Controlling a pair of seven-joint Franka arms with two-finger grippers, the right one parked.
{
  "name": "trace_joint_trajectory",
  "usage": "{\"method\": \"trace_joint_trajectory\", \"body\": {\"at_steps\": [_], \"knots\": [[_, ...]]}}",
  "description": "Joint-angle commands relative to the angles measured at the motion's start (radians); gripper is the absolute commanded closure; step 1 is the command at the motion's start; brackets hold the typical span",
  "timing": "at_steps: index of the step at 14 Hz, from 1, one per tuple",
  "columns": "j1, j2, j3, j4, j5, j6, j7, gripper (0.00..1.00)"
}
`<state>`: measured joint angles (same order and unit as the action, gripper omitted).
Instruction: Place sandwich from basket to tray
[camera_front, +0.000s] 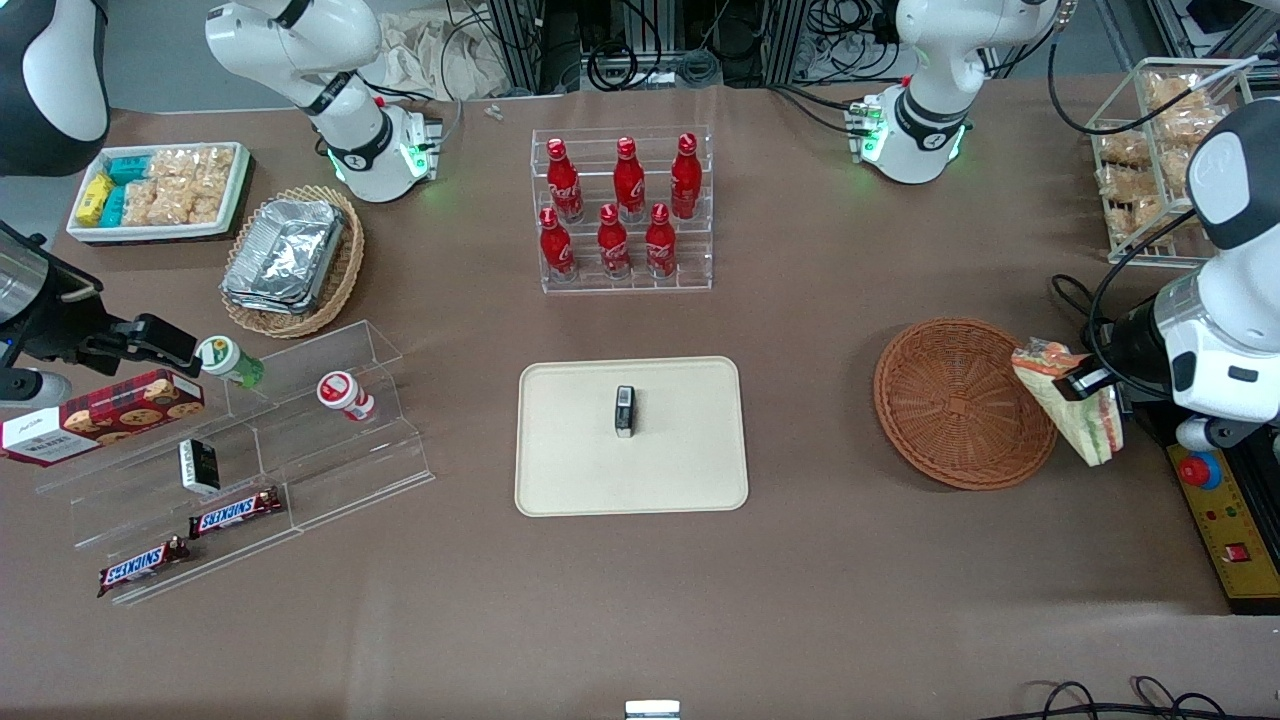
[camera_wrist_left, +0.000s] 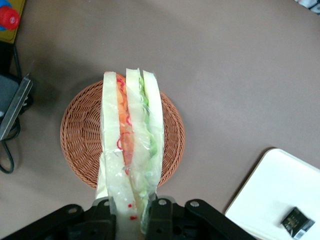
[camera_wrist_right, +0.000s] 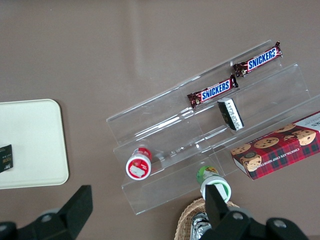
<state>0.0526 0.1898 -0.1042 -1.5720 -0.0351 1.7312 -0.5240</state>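
The pickup looks done: at the right of the front view the gripper is pinching the sandwich near one end, and the wedge hangs clear of the basket, over its rim on the working arm's side (the wrist view shows the basket bare beneath it). What remains, as I judge it, is the carry to the tray at frame centre, where a small dark packet already lies, and the release.

Reddish-brown basket; cream tray.
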Motion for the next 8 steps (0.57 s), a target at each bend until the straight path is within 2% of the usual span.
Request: {"method": "trace_joint_trajectory", "body": {"at_steps": [1, 8], "knots": [[-0.007, 0.014, -0.014, 0.041, -0.014, -0.025, 0.052, 1.0], [-0.051, 0.166, -0.205, 0.089, 0.001, 0.031, 0.038, 1.0]]}}
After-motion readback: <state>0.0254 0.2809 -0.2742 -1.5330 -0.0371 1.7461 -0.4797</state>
